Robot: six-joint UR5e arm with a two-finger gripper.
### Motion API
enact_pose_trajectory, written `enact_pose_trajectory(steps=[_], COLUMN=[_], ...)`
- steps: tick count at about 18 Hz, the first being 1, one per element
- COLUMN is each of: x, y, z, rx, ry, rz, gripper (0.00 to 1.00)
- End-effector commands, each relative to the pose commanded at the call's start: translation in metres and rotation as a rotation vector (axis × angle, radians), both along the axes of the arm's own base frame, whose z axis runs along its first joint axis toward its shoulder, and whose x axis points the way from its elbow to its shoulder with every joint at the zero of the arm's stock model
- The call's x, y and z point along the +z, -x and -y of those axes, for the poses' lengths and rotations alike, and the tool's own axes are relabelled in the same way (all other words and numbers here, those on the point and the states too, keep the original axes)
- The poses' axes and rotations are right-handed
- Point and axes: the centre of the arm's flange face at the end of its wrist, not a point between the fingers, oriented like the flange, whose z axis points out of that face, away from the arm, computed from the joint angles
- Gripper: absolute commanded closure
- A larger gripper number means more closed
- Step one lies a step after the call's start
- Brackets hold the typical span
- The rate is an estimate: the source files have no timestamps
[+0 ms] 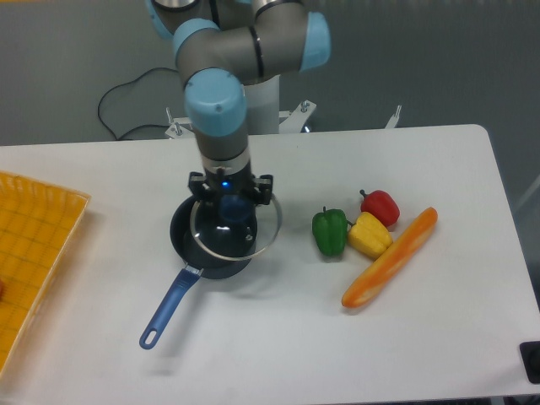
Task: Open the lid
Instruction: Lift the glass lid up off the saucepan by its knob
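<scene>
White counter (422,354) carries a blue saucepan (190,245); the claw (232,205) is clamped on the blue knob of the lid (236,229), holding it raised, offset right so the pan opens.

clear lid (234,228) (blue knob), dark blue saucepan (192,238), red, yellow, green peppers (358,226).

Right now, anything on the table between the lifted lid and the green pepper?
Nothing: in the fixed camera view only bare table separates the lid from the green pepper.
</scene>
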Motion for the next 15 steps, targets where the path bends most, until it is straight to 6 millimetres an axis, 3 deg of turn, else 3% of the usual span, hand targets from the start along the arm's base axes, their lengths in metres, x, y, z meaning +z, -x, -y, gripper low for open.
enact_pose_trajectory(steps=[6, 15], x=[-0.002, -0.006], y=[0.041, 0.062], z=[0.028, 0.044], rx=[-0.060, -0.077], ry=[0.005, 0.004], rz=[0.006, 0.011], gripper=[0.52, 0.52])
